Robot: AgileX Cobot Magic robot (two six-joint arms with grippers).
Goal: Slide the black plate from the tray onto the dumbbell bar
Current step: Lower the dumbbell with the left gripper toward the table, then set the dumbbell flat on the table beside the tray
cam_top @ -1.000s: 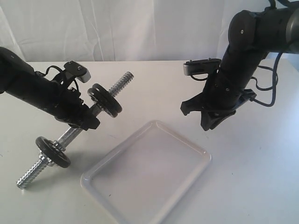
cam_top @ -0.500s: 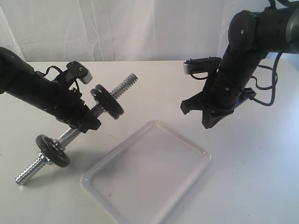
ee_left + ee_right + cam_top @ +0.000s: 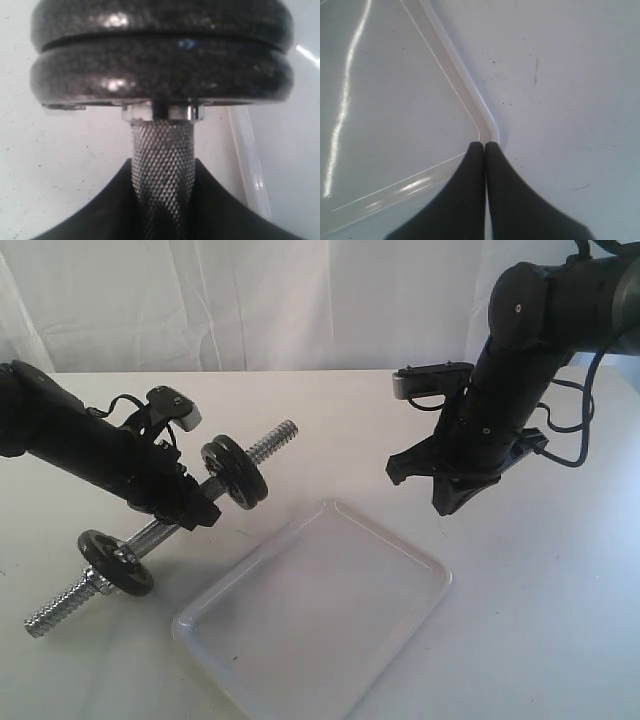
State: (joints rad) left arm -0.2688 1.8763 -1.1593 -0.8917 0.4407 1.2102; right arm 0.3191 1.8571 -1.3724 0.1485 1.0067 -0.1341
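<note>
My left gripper (image 3: pixel 193 506) is clamped on the knurled middle of the bar (image 3: pixel 270 443), which slants up from the table (image 3: pixel 560 620) toward the back. My black fingers (image 3: pixel 95 210) hug the grip from both sides, so that stretch of the bar is hidden in the exterior view. The black plate (image 3: pixel 160 20) sits on the bar's raised half, just beyond my gripper, pressed flat against a second plate (image 3: pixel 160 75). The two look alike, and from the outside they nearly merge into one dark shape. In the left wrist view the pair is cut off at the top and hides the threaded end behind it. Only a sliver of chrome collar (image 3: pixel 162 112) shows beneath them. A third plate (image 3: pixel 115 562) rides the lower half of the bar. I cannot tell whether the lower threaded tip touches the table.

My right gripper (image 3: pixel 485 146) is closed with nothing in it, its two tips pressed together. In its wrist view the tips line up with a rounded corner of the tray (image 3: pixel 489 127). The exterior view shows them hanging in the air, apart from it. The tray lies on the table beside the bar, its near edge cut off by the frame. My right arm also runs out of the frame.
</note>
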